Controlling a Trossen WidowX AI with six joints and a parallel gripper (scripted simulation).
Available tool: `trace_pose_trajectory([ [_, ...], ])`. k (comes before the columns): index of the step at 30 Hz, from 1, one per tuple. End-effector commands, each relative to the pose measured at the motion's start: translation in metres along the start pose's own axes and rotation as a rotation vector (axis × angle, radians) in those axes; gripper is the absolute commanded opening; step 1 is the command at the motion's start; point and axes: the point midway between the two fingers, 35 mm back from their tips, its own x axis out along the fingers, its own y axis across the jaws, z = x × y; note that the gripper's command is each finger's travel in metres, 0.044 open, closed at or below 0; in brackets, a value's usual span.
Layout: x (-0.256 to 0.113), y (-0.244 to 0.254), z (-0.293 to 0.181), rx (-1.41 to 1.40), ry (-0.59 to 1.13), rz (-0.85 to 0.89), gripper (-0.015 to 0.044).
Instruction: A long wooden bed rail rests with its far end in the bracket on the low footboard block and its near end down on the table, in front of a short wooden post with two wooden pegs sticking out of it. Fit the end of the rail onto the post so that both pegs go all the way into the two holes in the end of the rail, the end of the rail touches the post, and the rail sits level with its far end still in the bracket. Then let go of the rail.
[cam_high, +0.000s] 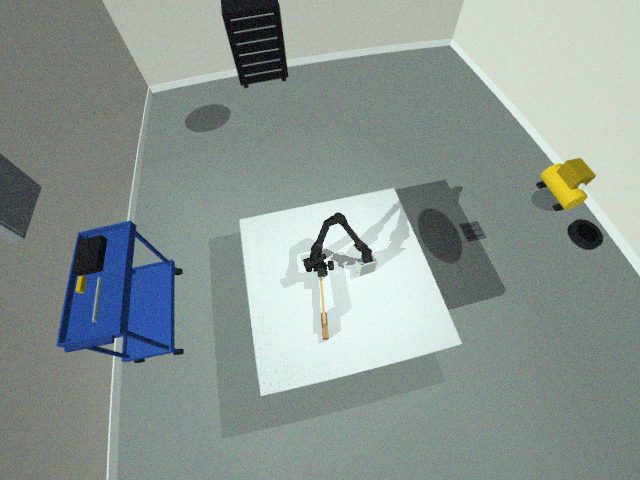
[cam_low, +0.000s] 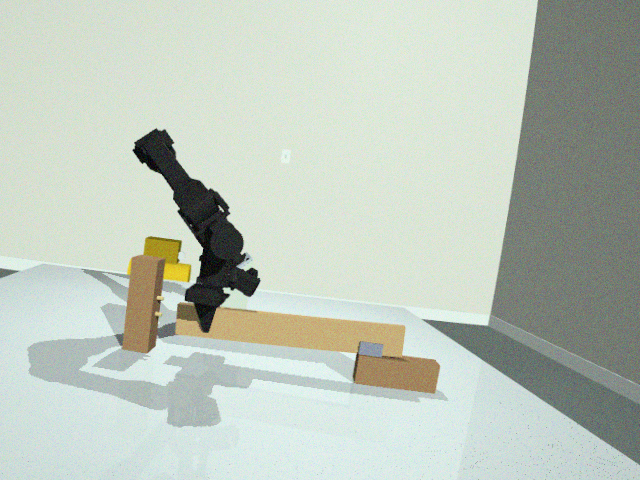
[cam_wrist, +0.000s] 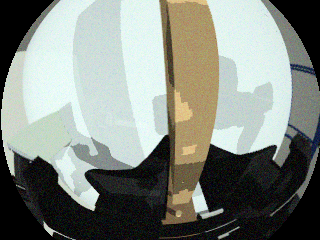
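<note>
The long light-wood rail (cam_high: 322, 294) (cam_low: 289, 330) (cam_wrist: 195, 60) is raised off the table at its near end and looks about level. Its far end rests at the grey bracket (cam_low: 371, 349) on the low brown footboard block (cam_high: 325, 331) (cam_low: 395, 374). My gripper (cam_low: 205, 325) (cam_wrist: 177, 137) is shut on the rail close to its near end. The brown post (cam_low: 142, 304) stands upright beyond that end. Its upper peg (cam_low: 160, 298) and lower peg (cam_low: 158, 314) are bare, with a gap between them and the rail's end. The holes in the rail's end are hidden.
The pieces stand on a white table top (cam_high: 413, 320) (cam_low: 310, 439). The arm (cam_high: 337, 219) (cam_low: 199, 204) bends over it from its base. A blue cart (cam_high: 149, 304), a black shelf unit (cam_high: 258, 46) and a yellow object (cam_high: 560, 186) stand away from the table.
</note>
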Motion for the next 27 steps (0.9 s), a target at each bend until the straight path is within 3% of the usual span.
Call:
trace_pose_trajectory([
  [1,-0.005,-0.001,0.002,0.0,-0.009,-0.005,0.0],
  [27,-0.018,-0.001,0.002,0.0,-0.009,-0.004,0.0],
])
